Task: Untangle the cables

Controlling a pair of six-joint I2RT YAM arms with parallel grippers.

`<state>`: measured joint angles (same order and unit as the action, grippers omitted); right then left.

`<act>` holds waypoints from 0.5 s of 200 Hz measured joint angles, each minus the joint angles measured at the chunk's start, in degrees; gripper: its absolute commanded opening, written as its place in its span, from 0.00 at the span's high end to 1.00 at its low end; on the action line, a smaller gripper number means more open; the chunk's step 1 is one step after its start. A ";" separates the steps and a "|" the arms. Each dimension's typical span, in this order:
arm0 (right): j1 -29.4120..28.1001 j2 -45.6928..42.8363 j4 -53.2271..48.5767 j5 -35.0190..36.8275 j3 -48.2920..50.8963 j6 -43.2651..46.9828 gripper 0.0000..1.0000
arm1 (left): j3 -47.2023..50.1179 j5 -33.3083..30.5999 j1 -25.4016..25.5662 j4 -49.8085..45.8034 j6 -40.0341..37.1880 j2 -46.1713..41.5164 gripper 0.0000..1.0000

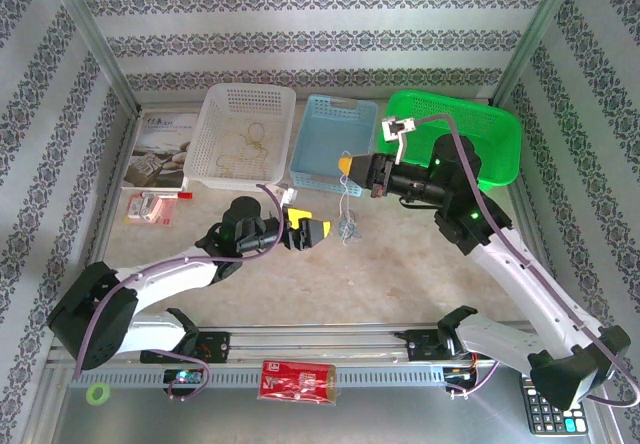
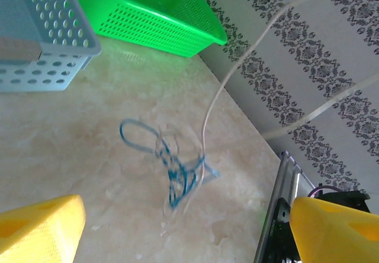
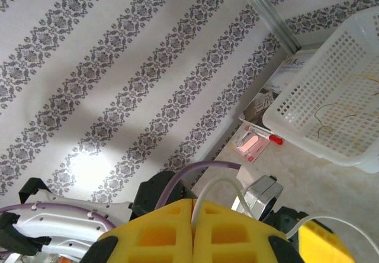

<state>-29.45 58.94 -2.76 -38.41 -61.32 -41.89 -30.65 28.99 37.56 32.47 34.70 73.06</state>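
**Holding one white cord above a loose knot**

The cables [image 2: 173, 171] hang as a small snarl of blue-green and white loops above the table [image 2: 89, 174]. They are in front of the blue basket [image 1: 330, 140] and between the two hands. One white cord [image 2: 227, 77] rises out of the snarl to the right hand [image 1: 346, 166], whose jaws are pressed together on it. In the right wrist view the cord comes out of the seam between the yellow fingers [image 3: 154, 236]. The left hand [image 1: 306, 232] hovers just beside the snarl, jaws spread wide and nothing between them. A few yellow cords [image 1: 245, 146] lie apart in the white basket [image 1: 205, 129].

These cords look very thin, limp and almost weightless. A pull on one strand will probably drag the whole snarl along rather than free it. They also look smooth, so they may slide through a slack pinch. A hard tug seems more likely to tighten the knot than to break anything.

The best hold for the left hand, I judge, is a blue-green loop that stands out to the side of the knot. Held there, it would anchor the rest while the white cord is drawn away. The loops hang in the air, so the fingertips would have to close well above the surface, and a miss is easy.
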 measured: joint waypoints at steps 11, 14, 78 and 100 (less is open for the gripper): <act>-0.66 0.00 0.00 0.02 0.00 0.00 1.00 | -1.03 0.46 0.00 0.02 -0.02 0.92 0.08; -0.87 0.00 0.00 0.02 0.00 0.00 1.00 | -1.33 0.59 0.02 0.02 0.00 1.31 0.09; -3.82 0.09 0.85 0.57 0.00 -0.26 1.00 | -3.45 1.51 1.84 0.90 0.04 9.49 0.29; -4.20 0.11 1.64 0.61 -0.02 -0.52 1.00 | -3.45 1.46 1.84 2.82 0.33 11.72 0.37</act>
<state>-33.65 59.05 -1.13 -37.80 -61.34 -42.41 -34.11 30.46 39.40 35.29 35.03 84.77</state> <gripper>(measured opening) 0.050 0.663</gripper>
